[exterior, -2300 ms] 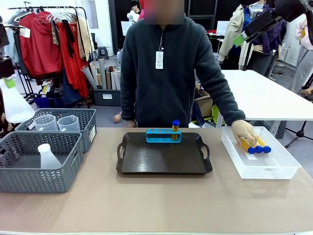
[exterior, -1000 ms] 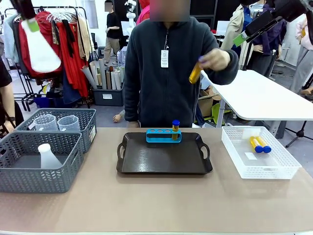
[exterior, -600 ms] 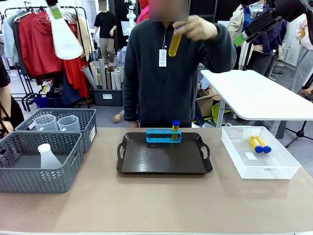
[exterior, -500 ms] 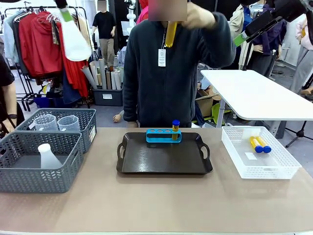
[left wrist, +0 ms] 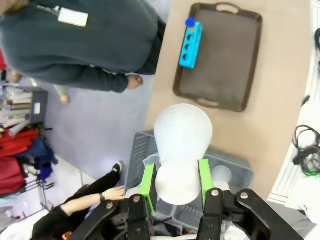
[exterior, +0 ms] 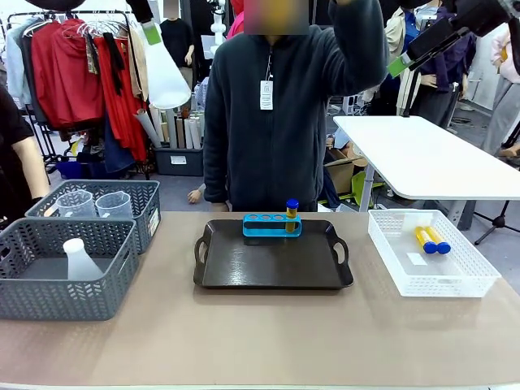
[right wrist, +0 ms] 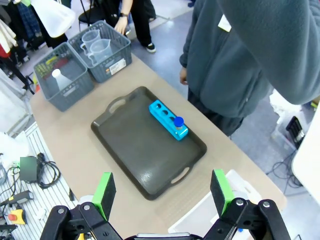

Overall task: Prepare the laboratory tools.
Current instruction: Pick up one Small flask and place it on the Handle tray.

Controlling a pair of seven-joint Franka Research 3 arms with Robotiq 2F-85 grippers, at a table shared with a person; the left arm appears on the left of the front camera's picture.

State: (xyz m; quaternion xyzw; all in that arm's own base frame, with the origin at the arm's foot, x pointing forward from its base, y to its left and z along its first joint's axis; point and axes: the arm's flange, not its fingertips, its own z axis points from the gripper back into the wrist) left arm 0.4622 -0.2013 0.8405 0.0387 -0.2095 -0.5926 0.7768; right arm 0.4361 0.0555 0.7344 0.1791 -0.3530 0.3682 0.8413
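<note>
Left gripper pinches the flask by its neck, high above the left side of the table (wide base pointing away from the wrist). Right gripper hangs high too, jaws wide, nothing between them. Down below, the tray carries the rack, with one tube upright in its right-end hole. Two more tubes lie in the white basket

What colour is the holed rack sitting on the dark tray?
The rack is bright blue, clearest in the right wrist view.
</note>
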